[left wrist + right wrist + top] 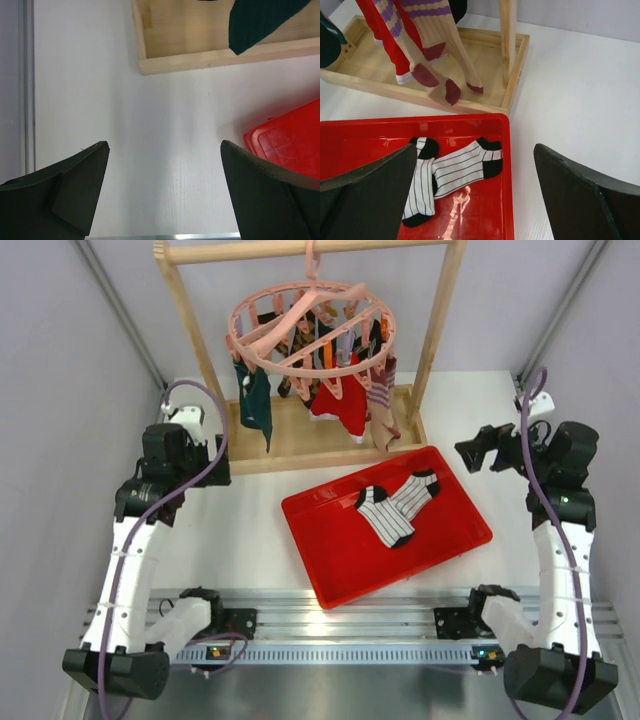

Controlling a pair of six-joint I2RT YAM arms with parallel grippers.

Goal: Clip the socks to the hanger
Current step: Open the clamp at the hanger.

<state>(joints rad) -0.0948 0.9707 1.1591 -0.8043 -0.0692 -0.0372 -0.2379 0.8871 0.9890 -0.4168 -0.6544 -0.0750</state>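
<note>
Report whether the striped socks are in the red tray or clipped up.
In the red tray: the striped socks lie flat and overlapping on its floor, unclipped.

Stands with both arms raised from the bases at the near edge, each link running up and away, then folding at a bent elbow. Holds the left gripper [212, 468] out toward the middle, tilted downward, gripping nothing; shows its two dark fingers [75, 185] spread wide in the left wrist view. Points the right gripper [478, 452] inward to the left, touching nothing, fingers [580, 195] likewise set far apart. Has the two grippers well apart, one at each side.
</note>
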